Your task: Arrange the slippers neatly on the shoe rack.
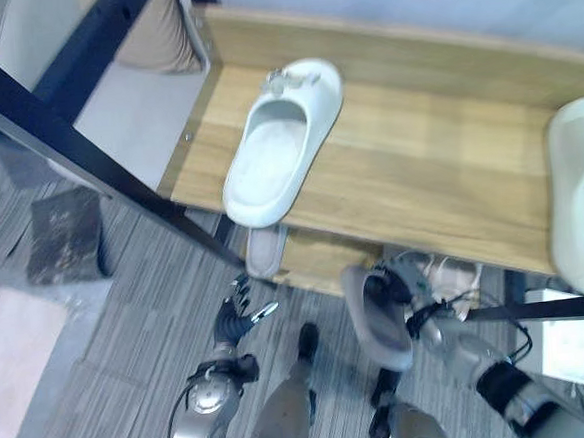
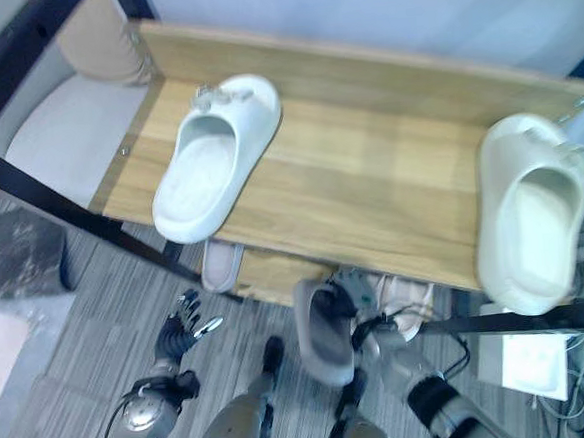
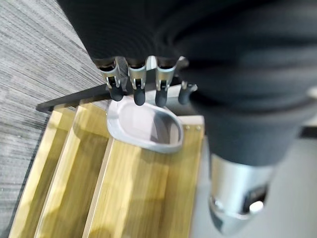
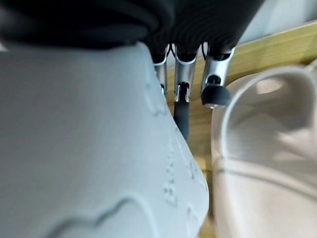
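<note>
Nearest, the right robot hand [image 2: 364,319] grips a grey slipper [image 2: 320,335] below the shoe rack [image 2: 390,182] edge, fingers curled round it; the left robot hand [image 2: 180,332] hangs relaxed and empty over the carpet. A pale slipper sits on the lower shelf [image 2: 218,264]. Farther, two white slippers [image 2: 213,159] [image 2: 528,223] rest well apart on top. Judged mid-carry; next, lift it onto the shelf, toe in

Both eye views look steeply down from the head at the shoe rack [image 1: 400,181], sharing its top shelf and the white slipper [image 2: 213,159] there. Each wrist view looks along its own robot hand, very close to the rack's lower shelves.
</note>
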Motion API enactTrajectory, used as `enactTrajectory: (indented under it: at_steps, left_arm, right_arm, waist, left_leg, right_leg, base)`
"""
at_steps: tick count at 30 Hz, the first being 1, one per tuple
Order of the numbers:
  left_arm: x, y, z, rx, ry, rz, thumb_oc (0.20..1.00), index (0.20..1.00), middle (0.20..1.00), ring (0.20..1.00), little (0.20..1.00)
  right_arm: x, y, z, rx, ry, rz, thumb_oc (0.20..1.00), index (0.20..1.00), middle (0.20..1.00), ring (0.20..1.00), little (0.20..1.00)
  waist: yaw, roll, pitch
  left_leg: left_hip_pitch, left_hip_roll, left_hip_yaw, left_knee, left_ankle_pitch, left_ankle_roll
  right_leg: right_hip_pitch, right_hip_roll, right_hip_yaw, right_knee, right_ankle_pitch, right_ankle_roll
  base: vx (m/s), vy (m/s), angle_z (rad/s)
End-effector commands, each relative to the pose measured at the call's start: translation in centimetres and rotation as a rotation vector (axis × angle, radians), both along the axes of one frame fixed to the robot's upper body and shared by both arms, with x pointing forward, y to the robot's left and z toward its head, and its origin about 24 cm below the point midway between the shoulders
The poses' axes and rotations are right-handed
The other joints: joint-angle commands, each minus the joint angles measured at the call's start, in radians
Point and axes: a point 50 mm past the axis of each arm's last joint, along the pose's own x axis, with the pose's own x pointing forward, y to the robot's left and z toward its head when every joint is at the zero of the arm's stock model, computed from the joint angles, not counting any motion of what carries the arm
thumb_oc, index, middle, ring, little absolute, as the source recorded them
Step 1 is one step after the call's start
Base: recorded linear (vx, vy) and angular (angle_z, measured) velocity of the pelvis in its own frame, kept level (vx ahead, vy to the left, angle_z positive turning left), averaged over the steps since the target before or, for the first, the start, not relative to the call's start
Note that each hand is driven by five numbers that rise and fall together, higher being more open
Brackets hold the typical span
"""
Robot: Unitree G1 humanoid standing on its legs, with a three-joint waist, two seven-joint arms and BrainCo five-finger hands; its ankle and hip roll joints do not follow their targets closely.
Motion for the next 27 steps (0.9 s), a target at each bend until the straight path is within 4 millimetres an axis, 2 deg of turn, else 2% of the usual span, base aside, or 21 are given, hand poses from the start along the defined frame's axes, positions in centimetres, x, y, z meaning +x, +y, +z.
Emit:
enactTrajectory:
  at_steps: [1, 2, 4, 5, 7, 9, 10, 13, 14, 17, 20, 21, 22, 23, 27]
  left_arm:
    - [1.5, -0.2, 3.8, 0.013, -0.186, -0.059, 1.0, 1.0, 1.0, 1.0, 1.0]
    - [1.5, -0.2, 3.9, 0.013, -0.187, -0.059, 1.0, 1.0, 1.0, 1.0, 1.0]
    - [2.2, -1.3, 4.7, 0.031, -0.231, -0.104, 1.0, 1.0, 1.0, 1.0, 1.0]
    - [2.2, -1.3, 4.7, 0.031, -0.231, -0.104, 1.0, 1.0, 1.0, 1.0, 1.0]
    - [2.6, -1.9, 5.4, 0.038, -0.263, -0.132, 1.0, 1.0, 1.0, 1.0, 1.0]
    - [3.1, -2.5, 6.4, 0.042, -0.308, -0.153, 1.0, 1.0, 1.0, 1.0, 1.0]
    - [3.3, -2.8, 7.1, 0.032, -0.336, -0.164, 1.0, 1.0, 1.0, 1.0, 1.0]
    - [3.6, -3.4, 8.3, 0.018, -0.381, -0.189, 1.0, 1.0, 1.0, 1.0, 1.0]
    - [3.6, -3.4, 8.4, 0.017, -0.382, -0.188, 1.0, 1.0, 1.0, 1.0, 1.0]
    - [3.8, -3.9, 9.2, 0.008, -0.417, -0.211, 1.0, 1.0, 1.0, 1.0, 1.0]
    - [4.0, -4.6, 10.0, -0.005, -0.443, -0.235, 1.0, 1.0, 1.0, 1.0, 1.0]
    - [4.1, -5.1, 10.4, -0.015, -0.456, -0.249, 1.0, 1.0, 1.0, 1.0, 1.0]
    - [4.1, -5.5, 10.6, -0.023, -0.461, -0.259, 1.0, 1.0, 1.0, 1.0, 1.0]
    - [4.1, -5.7, 10.6, -0.029, -0.463, -0.266, 1.0, 1.0, 1.0, 1.0, 1.0]
    - [4.3, -6.1, 11.0, -0.03, -0.472, -0.272, 1.0, 1.0, 1.0, 1.0, 1.0]
  right_arm:
    - [2.5, 1.9, 6.5, 0.043, -0.312, 0.016, 0.2, 0.2, 0.2, 0.2, 0.2]
    - [2.5, 1.9, 6.5, 0.043, -0.313, 0.016, 0.2, 0.2, 0.2, 0.2, 0.2]
    - [4.2, 0.6, 9.5, -0.005, -0.408, -0.034, 0.2, 0.2, 0.2, 0.2, 0.2]
    - [4.2, 0.6, 9.5, -0.005, -0.409, -0.034, 0.2, 0.2, 0.2, 0.2, 0.2]
    - [4.9, 0.1, 11.1, -0.029, -0.461, -0.052, 0.2, 0.2, 0.2, 0.2, 0.2]
    - [5.9, -0.8, 13.4, -0.115, -0.511, -0.085, 0.2, 0.2, 0.2, 0.2, 0.2]
    - [6.5, -1.5, 14.7, -0.162, -0.524, -0.117, 0.2, 0.2, 0.2, 0.2, 0.2]
    - [7.2, -3.1, 15.6, -0.215, -0.512, -0.189, 0.2, 0.2, 0.2, 0.2, 0.2]
    - [7.2, -3.1, 15.6, -0.215, -0.513, -0.188, 0.2, 0.2, 0.2, 0.2, 0.2]
    - [7.5, -3.8, 15.3, -0.276, -0.479, -0.225, 0.2, 0.2, 0.2, 0.2, 0.2]
    - [7.7, -4.1, 14.2, -0.323, -0.409, -0.247, 0.2, 0.2, 0.2, 0.2, 0.2]
    - [7.8, -3.9, 13.6, -0.326, -0.376, -0.251, 0.228, 0.228, 0.228, 0.228, 0.228]
    - [7.8, -3.6, 12.9, -0.331, -0.347, -0.249, 0.567, 0.567, 0.567, 0.567, 0.567]
    - [7.8, -3.4, 12.6, -0.327, -0.338, -0.253, 1.0, 1.0, 1.0, 1.0, 1.0]
    - [8.1, -2.0, 12.1, -0.31, -0.287, -0.242, 1.0, 1.0, 1.0, 1.0, 1.0]
  waist:
    - [0.045, -0.076, 0.019]
    - [0.046, -0.076, 0.017]
    - [0.052, -0.067, 0.019]
    - [0.053, -0.067, 0.018]
    - [0.059, -0.062, 0.018]
    - [0.072, -0.054, 0.022]
    - [0.08, -0.054, 0.021]
    - [0.091, -0.049, 0.027]
    - [0.091, -0.05, 0.026]
    - [0.096, -0.045, 0.034]
    - [0.095, -0.039, 0.036]
    - [0.092, -0.035, 0.037]
    - [0.09, -0.032, 0.039]
    - [0.09, -0.03, 0.04]
    - [0.087, -0.023, 0.042]
  left_leg:
    - [-0.068, -0.022, -0.021, 0.155, -0.143, 0.004]
    - [-0.073, -0.023, -0.021, 0.158, -0.144, 0.004]
    - [-0.135, -0.031, -0.021, 0.195, -0.15, 0.004]
    - [-0.138, -0.031, -0.02, 0.197, -0.151, 0.004]
    - [-0.179, -0.035, -0.021, 0.221, -0.155, 0.002]
    - [-0.235, -0.044, -0.024, 0.249, -0.158, -0.001]
    - [-0.251, -0.044, -0.028, 0.26, -0.186, -0.005]
    - [-0.303, -0.058, -0.031, 0.281, -0.186, -0.005]
    - [-0.307, -0.058, -0.031, 0.283, -0.187, -0.004]
    - [-0.364, -0.07, -0.03, 0.321, -0.195, 0.0]
    - [-0.414, -0.081, -0.027, 0.359, -0.208, 0.006]
    - [-0.433, -0.086, -0.026, 0.376, -0.214, 0.01]
    - [-0.442, -0.089, -0.026, 0.382, -0.216, 0.012]
    - [-0.45, -0.092, -0.025, 0.384, -0.216, 0.014]
    - [-0.462, -0.096, -0.021, 0.387, -0.217, 0.017]
  right_leg:
    - [-0.135, -0.118, 0.028, 0.162, -0.037, 0.051]
    - [-0.139, -0.119, 0.029, 0.164, -0.038, 0.051]
    - [-0.203, -0.129, 0.038, 0.206, -0.05, 0.047]
    - [-0.206, -0.13, 0.039, 0.207, -0.05, 0.047]
    - [-0.249, -0.137, 0.046, 0.238, -0.061, 0.046]
    - [-0.312, -0.149, 0.05, 0.287, -0.073, 0.043]
    - [-0.341, -0.15, 0.059, 0.321, -0.105, 0.051]
    - [-0.393, -0.159, 0.065, 0.357, -0.117, 0.047]
    - [-0.398, -0.16, 0.067, 0.36, -0.118, 0.047]
    - [-0.46, -0.169, 0.079, 0.407, -0.131, 0.043]
    - [-0.51, -0.178, 0.088, 0.455, -0.149, 0.039]
    - [-0.531, -0.184, 0.094, 0.472, -0.155, 0.037]
    - [-0.542, -0.185, 0.096, 0.478, -0.156, 0.036]
    - [-0.549, -0.187, 0.096, 0.48, -0.156, 0.035]
    - [-0.568, -0.188, 0.105, 0.484, -0.157, 0.036]
  base:
    - [-0.07, 0.022, 0.07]
    - [-0.07, 0.026, 0.11]
    - [-0.06, 0.05, 0.21]
    - [-0.05, 0.043, 0.23]
    - [-0.04, 0.035, 0.2]
    - [-0.01, 0.03, 0.17]
    - [0.03, 0.009, 0.17]
    - [0.0, 0.017, 0.14]
    - [-0.03, 0.037, 0.1]
    - [-0.03, 0.044, 0.08]
    - [-0.01, 0.044, 0.06]
    - [0.0, 0.068, 0.08]
    - [0.0, 0.06, 0.05]
    - [0.0, 0.057, 0.0]
    - [0.01, 0.035, -0.04]
